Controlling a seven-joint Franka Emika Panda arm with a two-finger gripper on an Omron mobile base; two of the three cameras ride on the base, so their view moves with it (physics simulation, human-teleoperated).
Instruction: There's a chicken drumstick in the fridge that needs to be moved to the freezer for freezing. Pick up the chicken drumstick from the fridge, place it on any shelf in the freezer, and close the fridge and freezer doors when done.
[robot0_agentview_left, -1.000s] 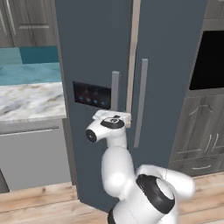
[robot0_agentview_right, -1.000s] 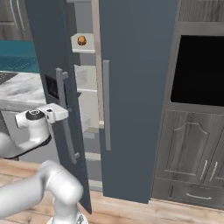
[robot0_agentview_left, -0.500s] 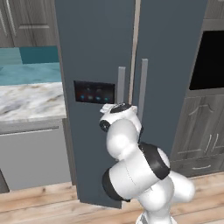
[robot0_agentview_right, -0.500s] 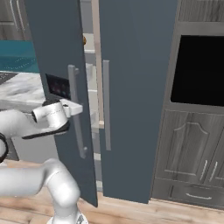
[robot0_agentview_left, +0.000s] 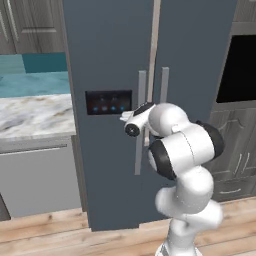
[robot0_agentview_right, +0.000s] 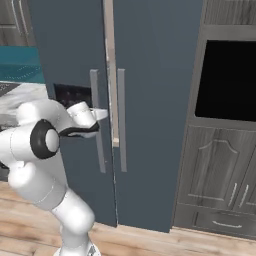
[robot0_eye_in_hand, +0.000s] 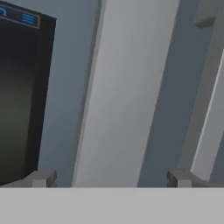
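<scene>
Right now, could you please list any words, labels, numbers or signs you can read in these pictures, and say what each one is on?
No readable text in any view.
Dispenser panel on the left door: small red and blue glowing marks, too small and blurred to read.
Same panel in the hand view: blue icon-like marks at its top corner, not legible as letters or numbers.
Oven and cabinets: no labels.

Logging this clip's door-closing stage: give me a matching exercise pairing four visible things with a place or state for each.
Things:
1. left door
2. gripper
3. dispenser panel
4. oven window

Descriptions:
A. dark rectangle right of the fridge
B. open, fingertips straddling the left door's handle
C. not quite shut, a pale gap beside it
D. dark, with small lit icons

Pairs: 1-C, 2-B, 3-D, 4-A
</scene>
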